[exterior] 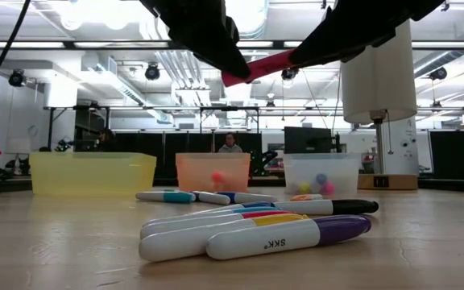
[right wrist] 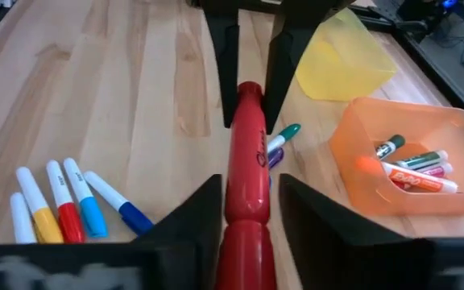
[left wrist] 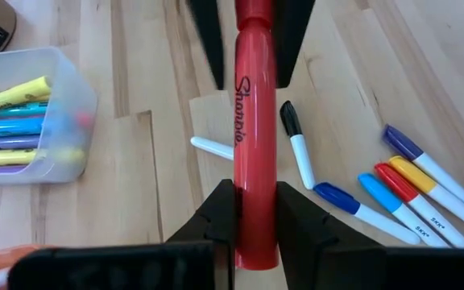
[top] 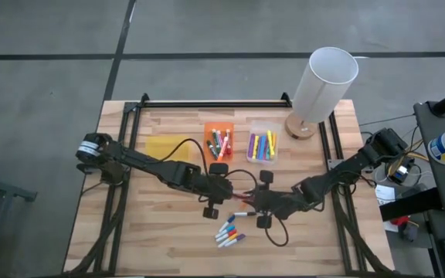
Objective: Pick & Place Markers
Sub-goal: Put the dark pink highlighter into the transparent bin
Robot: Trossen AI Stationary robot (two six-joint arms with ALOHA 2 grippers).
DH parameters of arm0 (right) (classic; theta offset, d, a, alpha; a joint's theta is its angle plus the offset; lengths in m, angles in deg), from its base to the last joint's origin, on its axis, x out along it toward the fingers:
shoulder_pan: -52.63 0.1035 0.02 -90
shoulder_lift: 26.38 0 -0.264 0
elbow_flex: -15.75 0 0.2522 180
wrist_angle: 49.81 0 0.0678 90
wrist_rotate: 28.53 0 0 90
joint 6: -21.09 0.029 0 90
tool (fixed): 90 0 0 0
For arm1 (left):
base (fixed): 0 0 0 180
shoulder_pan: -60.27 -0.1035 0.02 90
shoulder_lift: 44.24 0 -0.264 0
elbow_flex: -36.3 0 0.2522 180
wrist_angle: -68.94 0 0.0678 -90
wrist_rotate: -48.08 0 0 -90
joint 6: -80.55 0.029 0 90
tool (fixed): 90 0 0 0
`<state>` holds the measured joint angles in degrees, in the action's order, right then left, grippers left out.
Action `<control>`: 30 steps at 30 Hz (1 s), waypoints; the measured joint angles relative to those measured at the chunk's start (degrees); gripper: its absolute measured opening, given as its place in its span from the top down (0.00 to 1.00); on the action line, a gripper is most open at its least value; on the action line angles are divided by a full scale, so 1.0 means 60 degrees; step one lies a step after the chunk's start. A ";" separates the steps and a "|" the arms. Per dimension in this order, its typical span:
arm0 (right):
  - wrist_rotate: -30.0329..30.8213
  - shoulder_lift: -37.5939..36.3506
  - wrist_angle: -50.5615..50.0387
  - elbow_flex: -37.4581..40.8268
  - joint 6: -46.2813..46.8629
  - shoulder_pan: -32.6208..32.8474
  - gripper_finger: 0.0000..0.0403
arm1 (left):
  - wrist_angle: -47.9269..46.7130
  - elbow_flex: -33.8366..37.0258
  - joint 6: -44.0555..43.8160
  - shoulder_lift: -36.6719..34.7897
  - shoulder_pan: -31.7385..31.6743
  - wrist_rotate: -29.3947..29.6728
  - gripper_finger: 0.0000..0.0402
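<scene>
A red marker (exterior: pixel 256 67) hangs in the air between my two grippers, above the middle of the table (top: pixel 243 199). My left gripper (left wrist: pixel 256 193) is shut on one end of it. My right gripper (right wrist: pixel 250 189) is open, its fingers on either side of the other end with a narrow gap. Several white-barrelled markers (top: pixel 229 232) with coloured caps lie flat on the wood near the front edge (exterior: pixel 256 229). More markers lie in the orange bin (top: pixel 219 141) and the clear bin (top: pixel 261 145). My left gripper pinches the red marker between its two fingers (left wrist: pixel 220 221) near the barrel's end that points toward its own wrist (left wrist: pixel 256 242). The fingers come slanting down from the table's left and lie along the marker. The marker is lifted clear and slightly tilted, its right end higher.
A yellow bin (top: pixel 167 147) stands left of the orange one. A tall white cylinder (top: pixel 323 85) on a round wooden base (top: pixel 301 126) stands at the far right corner. Cables loop in the air by the grippers. Bare wood shows at the near left (top: pixel 153 232).
</scene>
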<state>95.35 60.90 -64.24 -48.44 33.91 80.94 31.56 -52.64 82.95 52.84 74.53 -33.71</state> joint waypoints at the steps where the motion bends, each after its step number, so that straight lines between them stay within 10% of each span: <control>1: -0.0127 0.0000 -0.0001 0.0002 0.0000 -0.0029 0.77 | 0.0000 0.0000 0.0001 0.0000 0.0000 -0.0003 0.87; 23: -0.0754 0.0002 -0.1710 0.0032 0.2064 -0.0822 0.86 | -0.0080 0.0018 -0.0499 -0.0203 0.0036 0.2234 0.55; 30: 0.0649 -0.0031 -0.2580 0.0024 0.3807 -0.1435 0.86 | -0.0153 0.0018 -0.0598 -0.0208 0.0084 0.2178 0.55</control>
<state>99.24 60.71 -79.72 -48.29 56.75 72.33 30.64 -52.53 79.36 51.60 75.03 -20.64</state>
